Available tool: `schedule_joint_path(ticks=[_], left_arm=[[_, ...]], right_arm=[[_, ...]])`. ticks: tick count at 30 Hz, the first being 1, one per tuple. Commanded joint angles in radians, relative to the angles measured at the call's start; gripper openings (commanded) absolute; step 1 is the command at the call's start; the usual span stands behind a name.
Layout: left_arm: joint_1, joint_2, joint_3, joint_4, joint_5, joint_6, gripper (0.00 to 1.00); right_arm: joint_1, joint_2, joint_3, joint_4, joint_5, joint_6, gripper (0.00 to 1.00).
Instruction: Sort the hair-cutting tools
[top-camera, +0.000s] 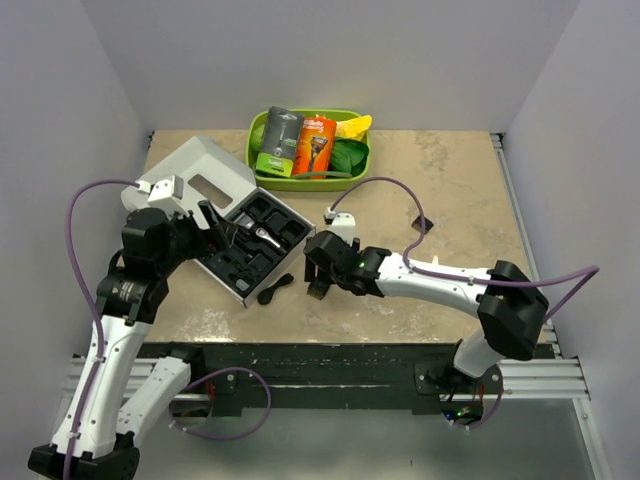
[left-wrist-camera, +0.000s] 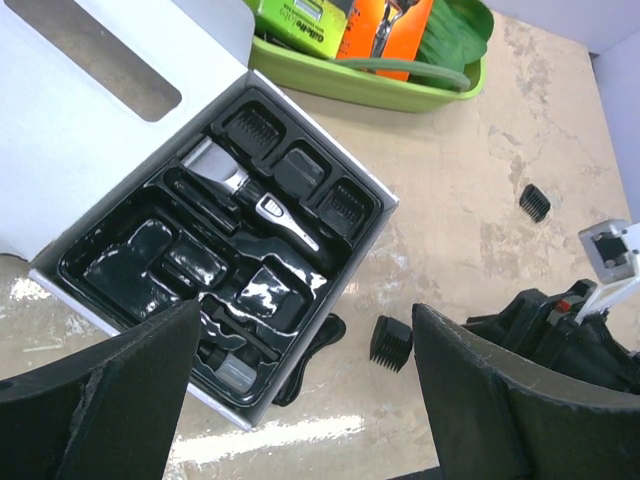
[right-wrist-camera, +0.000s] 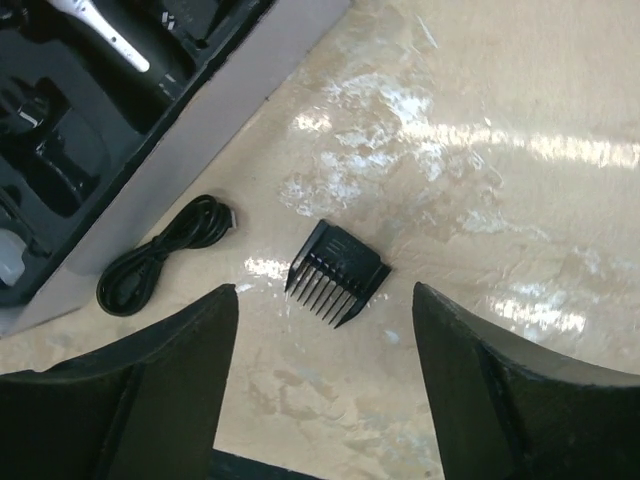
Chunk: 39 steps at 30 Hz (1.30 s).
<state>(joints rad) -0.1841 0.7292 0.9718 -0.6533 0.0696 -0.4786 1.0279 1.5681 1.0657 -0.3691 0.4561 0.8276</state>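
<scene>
While left gripper (left-wrist-camera: 305, 320) and right gripper (right-wrist-camera: 322, 305) are being held apart, a comb (right-wrist-camera: 338, 272) is being framed below the right. A second comb (left-wrist-camera: 535, 202) is being shown by the left wrist, not the right.

Only 1 word can be read with fair confidence: on the bright green label of the grey-and-green razor package (left-wrist-camera: 300, 18), seen from the left wrist view, white lettering appears to spell "Gillette", partly cut by the picture's top edge. In the top view the same label shows only as pale marks too small to read. The orange razor package (left-wrist-camera: 410, 25) beside it carries a printed picture of a razor and some lettering near its top, too small and blurred in both views to make out. A small dark mark on the silver plate of the hair clipper (left-wrist-camera: 262, 200) cannot be deciphered.
</scene>
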Motion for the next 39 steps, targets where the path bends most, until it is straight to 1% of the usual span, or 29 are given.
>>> schedule_joint_path(ticks=[1, 4, 6, 10, 18, 26, 32, 39], left_arm=[[-0.005, -0.019, -0.042, 0.040, 0.035, -0.008, 0.91], [-0.005, -0.030, -0.062, 0.044, 0.033, -0.009, 0.91], [-0.005, -0.040, -0.074, 0.049, 0.032, -0.008, 0.91], [-0.005, -0.048, -0.084, 0.053, 0.036, -0.005, 0.91], [-0.005, -0.063, -0.090, 0.055, 0.050, 0.003, 0.91], [-0.005, -0.074, -0.120, 0.067, 0.081, -0.002, 0.91], [-0.006, -0.073, -0.127, 0.070, 0.082, -0.002, 0.91], [-0.011, -0.073, -0.128, 0.070, 0.081, 0.001, 0.91]], right_arm=[[0.014, 0.036, 0.080, -0.164, 0.150, 0.294, 0.76], [0.017, 0.119, 0.167, -0.278, 0.159, 0.390, 0.78], [0.027, 0.174, 0.221, -0.344, 0.159, 0.413, 0.79], [0.060, 0.207, 0.232, -0.363, 0.155, 0.508, 0.99], [0.081, 0.245, 0.226, -0.355, 0.135, 0.588, 0.98], [0.080, 0.348, 0.280, -0.396, 0.142, 0.660, 0.97], [0.078, 0.391, 0.307, -0.415, 0.161, 0.686, 0.95], [0.072, 0.449, 0.338, -0.427, 0.161, 0.671, 0.92]])
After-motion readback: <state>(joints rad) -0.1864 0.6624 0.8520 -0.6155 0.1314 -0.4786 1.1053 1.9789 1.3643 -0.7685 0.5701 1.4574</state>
